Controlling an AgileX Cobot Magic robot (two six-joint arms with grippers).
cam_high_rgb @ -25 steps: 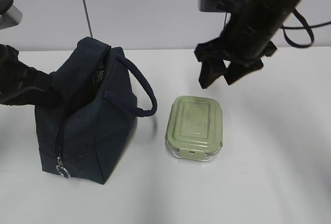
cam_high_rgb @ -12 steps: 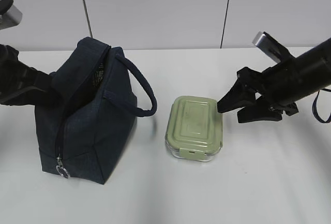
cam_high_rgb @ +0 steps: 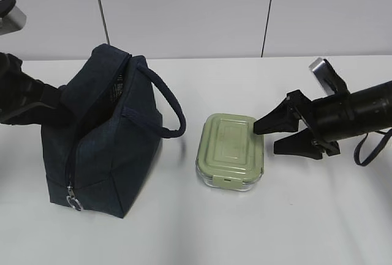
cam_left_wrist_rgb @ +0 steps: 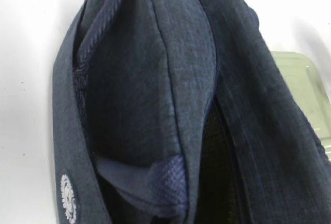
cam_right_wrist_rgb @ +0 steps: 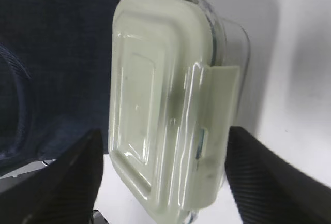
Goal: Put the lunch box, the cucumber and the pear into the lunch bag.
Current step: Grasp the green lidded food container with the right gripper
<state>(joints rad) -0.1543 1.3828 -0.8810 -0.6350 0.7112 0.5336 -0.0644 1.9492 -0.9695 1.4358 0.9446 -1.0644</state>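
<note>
The lunch bag stands open on the left of the white table; it fills the left wrist view, where no fingers show. My left arm presses against the bag's left side, its gripper hidden by the fabric. The lunch box, sage-green lid on a clear base, lies right of the bag. My right gripper is open at the box's right end, one finger over the lid, one beside it. In the right wrist view the box lies between the two fingers. The cucumber and the pear are out of view.
The bag's padded loop handle arches toward the lunch box. A silver ring pull hangs at the bag's lower front corner. A white wall with two dark seams stands behind the table.
My right arm has come down from above the table to table level, bringing its open fingers up to the lunch box's right end. Bag, box and left arm have not moved.
</note>
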